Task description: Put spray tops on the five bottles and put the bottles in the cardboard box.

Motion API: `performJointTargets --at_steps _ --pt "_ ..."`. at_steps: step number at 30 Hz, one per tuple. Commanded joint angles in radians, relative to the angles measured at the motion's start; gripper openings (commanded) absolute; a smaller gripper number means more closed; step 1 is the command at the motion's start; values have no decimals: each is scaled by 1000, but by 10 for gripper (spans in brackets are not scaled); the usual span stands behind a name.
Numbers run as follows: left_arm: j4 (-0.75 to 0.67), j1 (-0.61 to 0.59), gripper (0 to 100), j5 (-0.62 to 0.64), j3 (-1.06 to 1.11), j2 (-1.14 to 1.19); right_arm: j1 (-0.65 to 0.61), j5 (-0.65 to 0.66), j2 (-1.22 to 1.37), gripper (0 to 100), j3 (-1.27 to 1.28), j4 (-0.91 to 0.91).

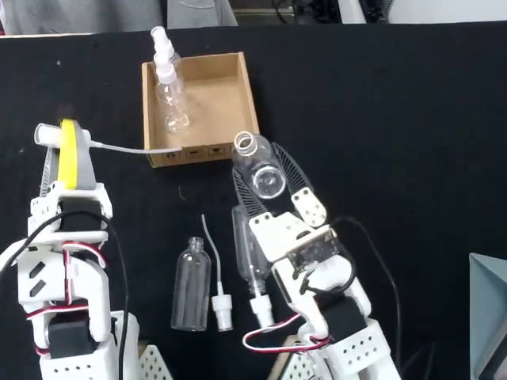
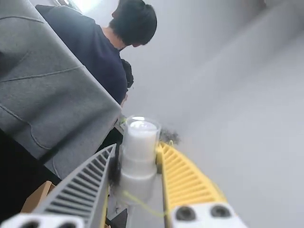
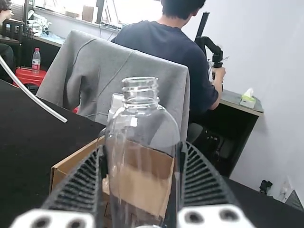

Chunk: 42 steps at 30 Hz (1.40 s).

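Observation:
My right gripper (image 1: 260,170) is shut on a clear bottle (image 1: 259,165) with an open neck, held upright just in front of the cardboard box (image 1: 245,95). In the right wrist view the bottle (image 3: 139,137) stands between the black fingers (image 3: 80,180), with the box (image 3: 66,171) behind it. My left gripper (image 1: 59,133) is shut on a white spray top (image 1: 46,134), raised at the left; its thin tube (image 1: 135,149) reaches toward the box's front wall. The left wrist view shows the spray top (image 2: 139,142) clamped between the grey and yellow fingers (image 2: 183,175). Two capped bottles (image 1: 170,87) lie in the box.
On the table in front lie an uncapped bottle (image 1: 192,283) and a loose spray top (image 1: 221,307) with its tube. Another bottle (image 1: 247,249) lies partly under the right arm, a white top (image 1: 261,307) at its near end. A grey object (image 1: 489,309) stands at the right edge.

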Motion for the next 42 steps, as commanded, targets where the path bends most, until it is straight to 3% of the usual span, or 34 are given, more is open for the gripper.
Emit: performJointTargets --at_steps 1,8,37,42 --pt "-25 -1 29 6 -85 -5 -28 54 -44 54 -1 8" --pt "-23 -1 29 6 -101 -5 -106 138 -45 54 -1 78" --pt "-23 59 29 0 -163 -5 -109 140 -42 54 -1 75" --pt "-25 61 29 5 -163 -5 -109 199 -44 53 -1 75"
